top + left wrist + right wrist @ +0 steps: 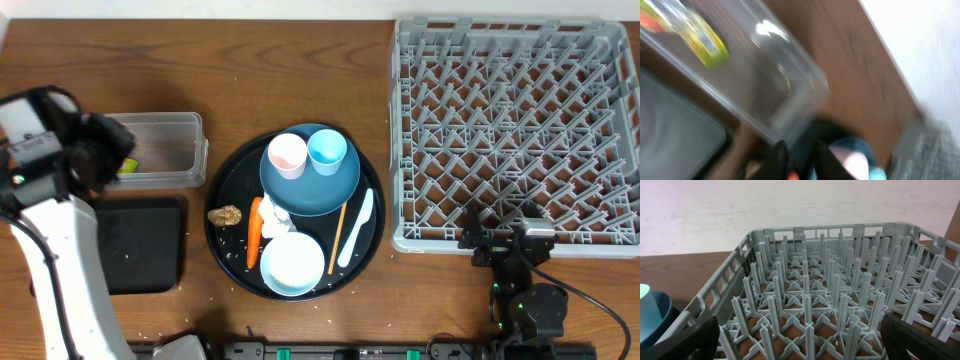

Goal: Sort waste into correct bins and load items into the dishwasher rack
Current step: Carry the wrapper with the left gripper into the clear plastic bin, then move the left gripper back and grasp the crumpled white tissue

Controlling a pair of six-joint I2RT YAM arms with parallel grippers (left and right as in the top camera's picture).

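Note:
The yellow-green wrapper point(707, 40) lies in the clear tub point(170, 145). My left gripper point(112, 150) hovers over the tub, its fingers point(801, 152) blurred, close together and empty. The round black tray point(225, 180) holds the dark blue plate point(330, 185) with the pink cup point(287, 155) and light blue cup point(327, 150), the carrot point(254, 231), brown lump point(225, 214), tissue point(274, 218), pale bowl point(293, 265), knife point(356, 228) and chopstick point(338, 235). My right gripper point(503, 238) is open and empty at the grey rack's point(515, 130) front edge.
The flat black tray point(140, 245) lies in front of the tub. Rice grains point(250, 262) are scattered on the round tray and on the table near the flat tray. The rack's upright pegs point(830, 295) fill the right wrist view.

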